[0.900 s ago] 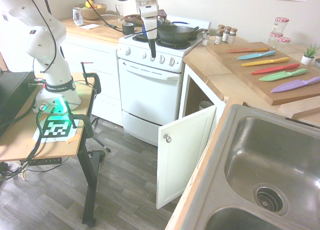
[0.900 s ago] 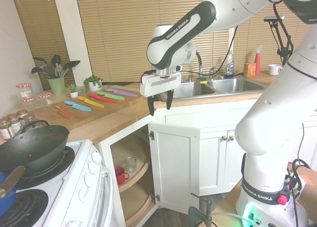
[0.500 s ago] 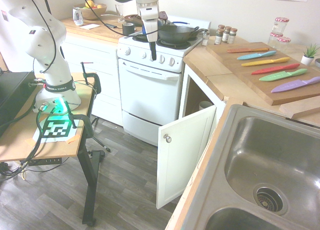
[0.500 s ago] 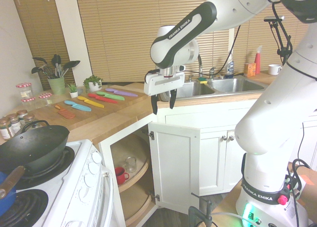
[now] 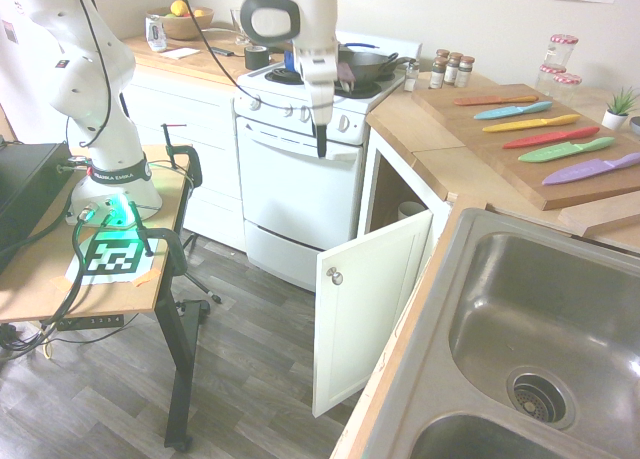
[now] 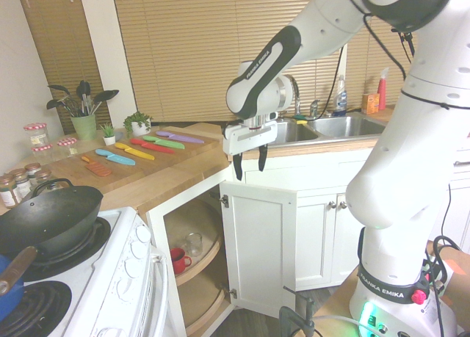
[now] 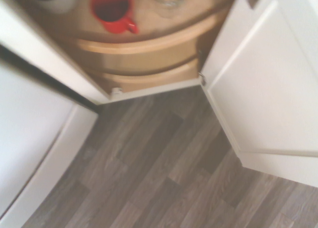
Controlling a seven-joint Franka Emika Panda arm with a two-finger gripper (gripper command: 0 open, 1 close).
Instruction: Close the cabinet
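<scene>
While the cabinet (image 5: 368, 304) stood under the counter corner beside the oven (image 5: 300, 194), its door swung wide, the gripper (image 6: 250, 163) hung above it with fingers apart, empty. The hinged panel looked light and stiff; a push on its outer face near the knob (image 5: 336, 276) should swing it.

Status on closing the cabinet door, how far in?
Done: nothing on the door itself. The white recessed-panel cabinet door stands wide open, with a red mug visible on the wooden shelf inside. In hand: the tool hangs open and empty above the opening, pointing down, clear of the door and its small round silver knob. Left: reach the door's outer face and push it shut.
</scene>
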